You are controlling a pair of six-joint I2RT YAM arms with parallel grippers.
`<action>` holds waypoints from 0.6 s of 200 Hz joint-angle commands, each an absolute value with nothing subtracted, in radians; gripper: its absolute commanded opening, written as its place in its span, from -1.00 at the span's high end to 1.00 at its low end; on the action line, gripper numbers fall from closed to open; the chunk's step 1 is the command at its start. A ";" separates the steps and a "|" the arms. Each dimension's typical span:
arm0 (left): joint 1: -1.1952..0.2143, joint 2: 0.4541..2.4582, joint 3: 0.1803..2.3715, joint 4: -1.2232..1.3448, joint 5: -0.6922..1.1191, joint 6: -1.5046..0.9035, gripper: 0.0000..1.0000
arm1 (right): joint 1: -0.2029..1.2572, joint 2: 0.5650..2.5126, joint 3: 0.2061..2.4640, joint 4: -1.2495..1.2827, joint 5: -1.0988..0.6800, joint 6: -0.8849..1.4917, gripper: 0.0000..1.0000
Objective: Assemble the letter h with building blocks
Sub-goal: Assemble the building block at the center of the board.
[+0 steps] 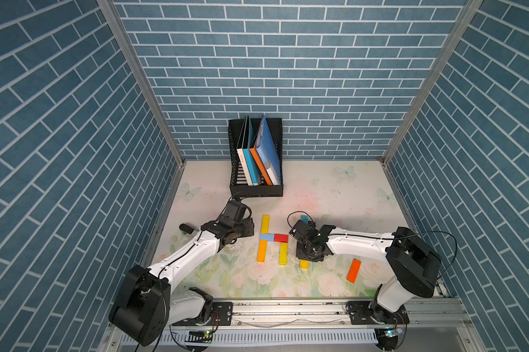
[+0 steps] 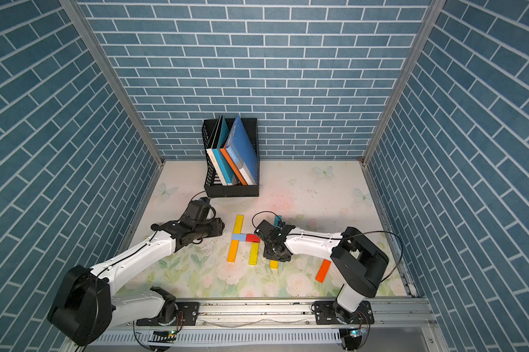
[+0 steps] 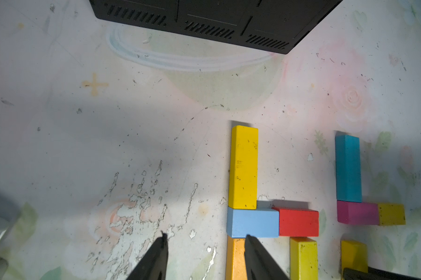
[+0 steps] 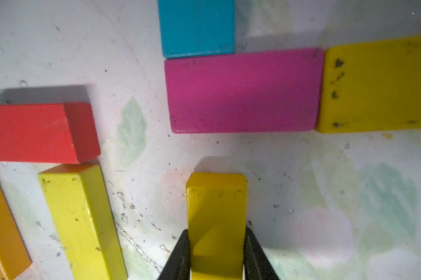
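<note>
The letter h lies flat at mid-table: a long yellow block (image 1: 265,224), a light blue block (image 1: 267,236), a red block (image 1: 281,238), an orange block (image 1: 261,250) and a yellow leg (image 1: 283,253). To its right, a teal block (image 4: 197,26), a magenta block (image 4: 243,91) and a short yellow block (image 4: 379,84) touch one another. My right gripper (image 4: 216,242) is around another yellow block (image 4: 216,206), just below the magenta one. My left gripper (image 3: 207,238) is open and empty, left of the h's stem.
A black file rack (image 1: 255,190) with upright books stands at the back of the table. A loose orange block (image 1: 353,270) lies on the front right. Blue brick-patterned walls close in three sides, and a metal rail (image 1: 287,311) runs along the front.
</note>
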State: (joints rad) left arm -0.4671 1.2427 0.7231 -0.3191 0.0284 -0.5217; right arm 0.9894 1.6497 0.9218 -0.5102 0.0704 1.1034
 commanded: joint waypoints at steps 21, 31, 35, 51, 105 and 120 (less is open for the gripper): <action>-0.463 1.227 0.717 -0.318 0.033 -0.507 -0.10 | 0.966 1.715 0.946 -0.518 0.067 1.105 0.29; -0.462 1.229 0.716 -0.317 0.034 -0.507 -0.10 | 0.967 1.722 0.963 -0.537 0.073 1.099 0.08; -0.463 1.230 0.716 -0.318 0.034 -0.507 -0.10 | 0.967 1.723 0.969 -0.547 0.077 1.099 0.01; -0.463 1.230 0.717 -0.318 0.035 -0.507 -0.10 | 0.981 1.710 0.970 -0.564 0.080 1.102 -0.12; -0.463 1.232 0.716 -0.314 0.041 -0.507 -0.10 | 1.030 1.643 0.904 -0.580 0.069 1.186 0.03; -0.463 1.230 0.715 -0.314 0.042 -0.507 -0.10 | 1.028 1.652 0.907 -0.580 0.071 1.182 0.12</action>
